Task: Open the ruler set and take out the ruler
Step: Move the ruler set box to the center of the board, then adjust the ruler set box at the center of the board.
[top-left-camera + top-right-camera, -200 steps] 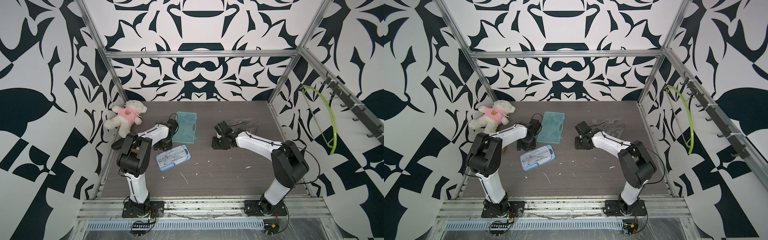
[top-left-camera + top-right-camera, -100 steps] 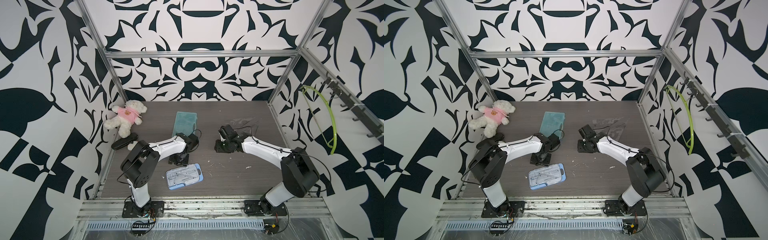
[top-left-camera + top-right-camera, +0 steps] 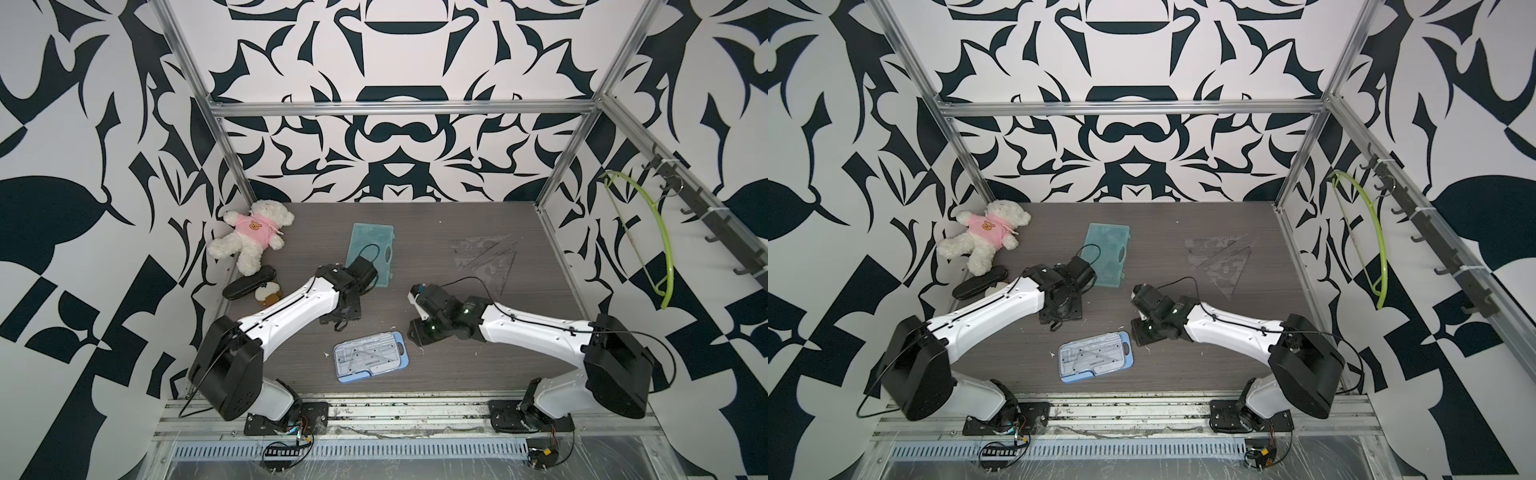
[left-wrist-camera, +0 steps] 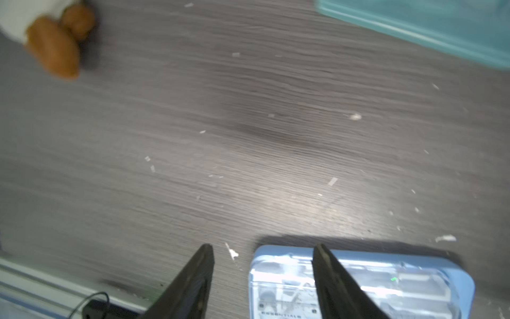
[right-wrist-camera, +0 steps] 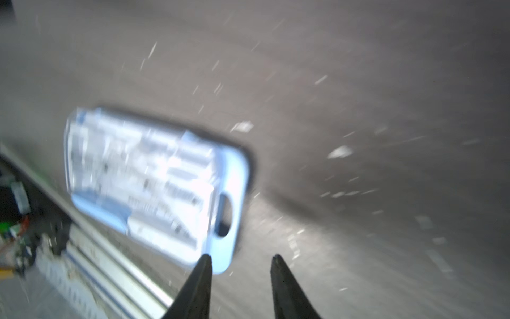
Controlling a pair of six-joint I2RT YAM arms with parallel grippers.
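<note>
Ruler set shifted forward, lid shut.
Left claw and right claw both stand open, empty, near it.

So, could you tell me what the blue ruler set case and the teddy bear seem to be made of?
Ruler set case: likely hard plastic, a pale blue tray under a glossy clear lid; the rulers show through.
Teddy bear: plush fabric, with fuzzy white pile and a matte pink top.

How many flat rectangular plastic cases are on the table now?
2: the blue ruler set near the front edge, and the teal case farther back, its near corner hidden by the left arm.
</note>
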